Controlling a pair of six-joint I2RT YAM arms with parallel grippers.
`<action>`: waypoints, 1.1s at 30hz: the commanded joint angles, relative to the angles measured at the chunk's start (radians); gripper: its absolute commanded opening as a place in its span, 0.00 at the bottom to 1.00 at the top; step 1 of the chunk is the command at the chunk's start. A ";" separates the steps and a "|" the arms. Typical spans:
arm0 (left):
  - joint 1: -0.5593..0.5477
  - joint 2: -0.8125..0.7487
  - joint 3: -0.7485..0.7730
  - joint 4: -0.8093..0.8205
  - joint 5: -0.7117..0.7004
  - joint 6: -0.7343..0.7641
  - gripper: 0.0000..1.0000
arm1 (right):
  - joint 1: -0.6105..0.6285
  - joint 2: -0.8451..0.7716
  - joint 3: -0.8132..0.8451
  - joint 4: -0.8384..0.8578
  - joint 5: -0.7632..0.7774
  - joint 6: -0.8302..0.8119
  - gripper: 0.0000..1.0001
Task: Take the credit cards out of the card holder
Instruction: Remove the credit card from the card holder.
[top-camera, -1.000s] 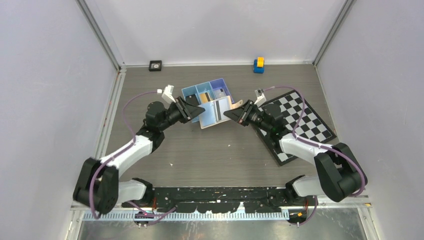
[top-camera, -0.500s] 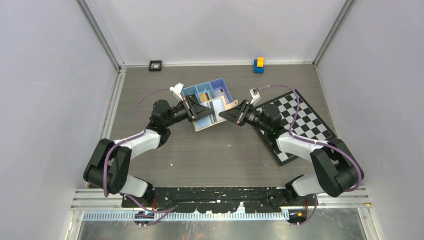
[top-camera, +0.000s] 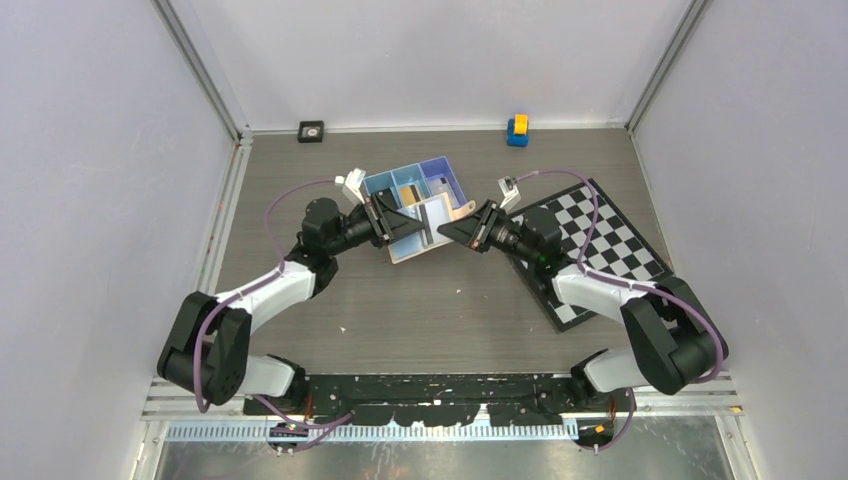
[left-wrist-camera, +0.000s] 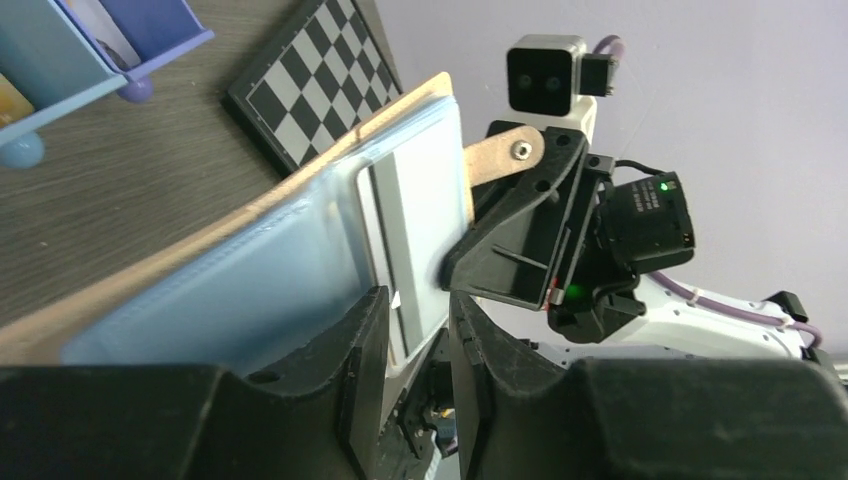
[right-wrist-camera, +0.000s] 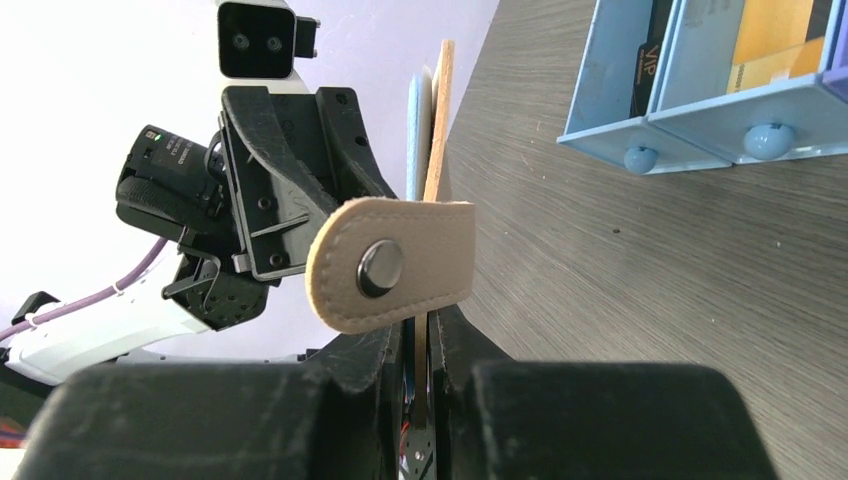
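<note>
The tan card holder (top-camera: 428, 226) hangs in the air between both grippers, in front of the blue tray. My right gripper (top-camera: 452, 231) is shut on its tan edge, just below the snap tab (right-wrist-camera: 400, 265). The holder's pale blue inside (left-wrist-camera: 250, 270) faces the left wrist camera. A pale credit card (left-wrist-camera: 412, 230) with a grey stripe sticks out of its pocket. My left gripper (left-wrist-camera: 415, 305) straddles that card's lower corner, jaws a narrow gap apart and not clamped. An orange-tan card (right-wrist-camera: 775, 35) and a black card (right-wrist-camera: 648, 60) lie in the tray.
The blue three-compartment tray (top-camera: 385, 185) stands just behind the holder. A checkered board (top-camera: 610, 240) lies to the right under the right arm. A yellow and blue block (top-camera: 517, 129) and a small black square (top-camera: 311, 130) sit by the back wall.
The left gripper has moved a little further right at the card holder's left side. The holder and right gripper shifted slightly left. Little has moved in the last half second.
</note>
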 joint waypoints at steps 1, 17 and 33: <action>-0.004 -0.042 0.050 -0.103 -0.048 0.075 0.31 | 0.004 -0.063 0.027 0.039 0.021 -0.033 0.00; -0.004 0.018 0.036 0.133 0.059 -0.031 0.22 | 0.004 -0.006 0.051 0.049 -0.018 -0.010 0.02; -0.010 0.041 0.035 0.234 0.096 -0.075 0.15 | 0.005 0.051 0.074 0.096 -0.078 0.026 0.15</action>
